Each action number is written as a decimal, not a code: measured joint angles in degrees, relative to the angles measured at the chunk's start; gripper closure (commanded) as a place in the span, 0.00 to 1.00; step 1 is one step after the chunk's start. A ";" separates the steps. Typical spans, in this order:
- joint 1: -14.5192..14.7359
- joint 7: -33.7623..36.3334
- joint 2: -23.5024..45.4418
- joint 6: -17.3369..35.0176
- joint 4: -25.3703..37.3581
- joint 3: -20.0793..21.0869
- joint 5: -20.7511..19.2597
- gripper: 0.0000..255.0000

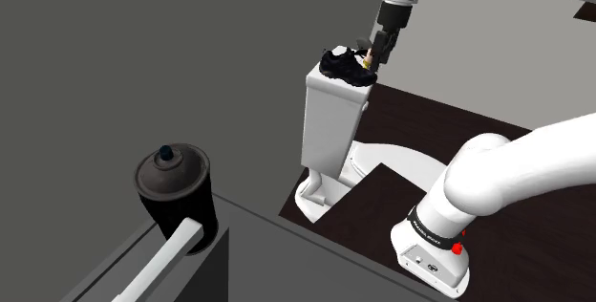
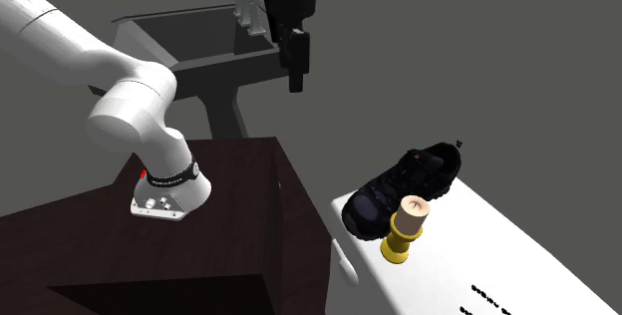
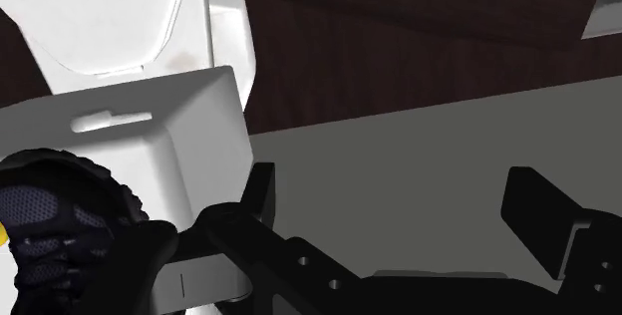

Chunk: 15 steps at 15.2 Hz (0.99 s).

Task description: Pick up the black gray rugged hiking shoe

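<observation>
A black and dark grey rugged shoe (image 1: 346, 64) lies on its sole on the lid of a white toilet tank (image 1: 329, 114). The second exterior view has the shoe (image 2: 404, 191) on the white lid (image 2: 498, 253) with a small yellow and tan spool-like piece (image 2: 407, 228) right beside it. My black gripper (image 1: 381, 57) hangs beside and a little above the shoe, apart from it. From the second exterior view the gripper (image 2: 296, 76) is well above the lid's level. The wrist view has the fingers (image 3: 261, 188) spread, open, with nothing between them, and the shoe (image 3: 60, 228) off to the side.
The white toilet bowl (image 1: 382, 161) sits below the tank, next to my dark brown stand (image 2: 229, 223). A black spray can with a domed top (image 1: 172, 181) stands on a grey cabinet at the shoulder view's lower left. Grey walls surround the area.
</observation>
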 measured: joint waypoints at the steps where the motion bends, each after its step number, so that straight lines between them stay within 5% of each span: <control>1: -0.06 -1.96 1.37 0.30 1.40 -1.20 -0.50 0.00; 9: 0.48 -16.79 15.15 6.27 11.55 -9.61 -0.81 0.00; 15: 0.57 -28.43 27.89 8.42 22.97 -14.73 3.21 0.00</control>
